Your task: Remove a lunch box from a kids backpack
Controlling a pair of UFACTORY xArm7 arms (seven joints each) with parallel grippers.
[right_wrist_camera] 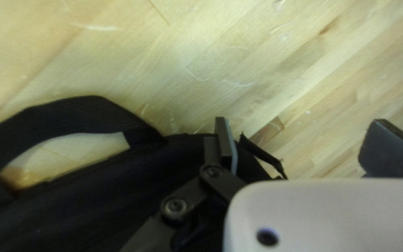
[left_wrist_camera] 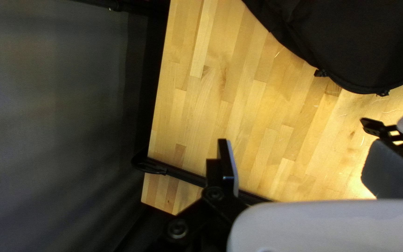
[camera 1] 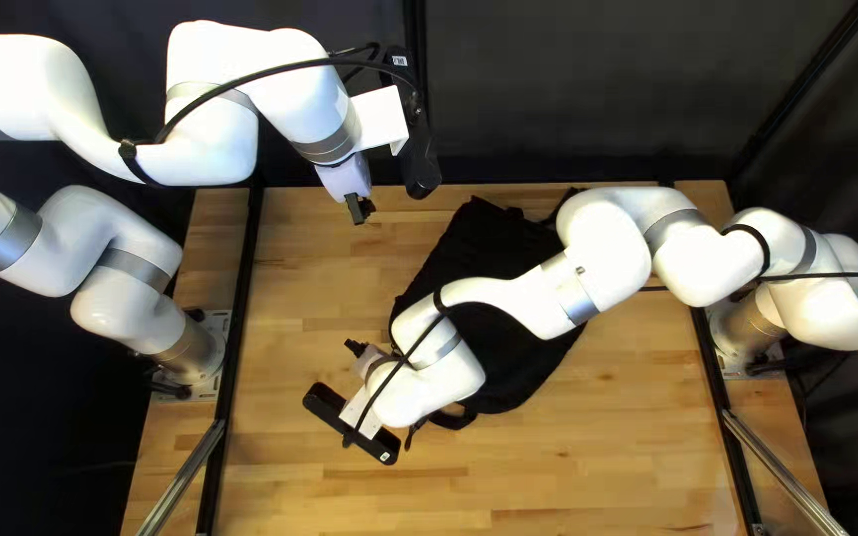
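My black backpack point(camera 1: 523, 347) lies across the middle of the wooden tabletop point(camera 1: 618, 447) and goes up to the far edge. My right arm point(camera 1: 603, 248) reaches over it. My left gripper point(camera 1: 359, 208) is wide open, up over the far edge, left of the bag. My right gripper point(camera 1: 355, 347) is wide open too, near the bag's left side, with nothing in its grip. A strap point(right_wrist_camera: 71, 109) makes a loop by the bag, and a zipper point(left_wrist_camera: 350, 89) runs along its edge.
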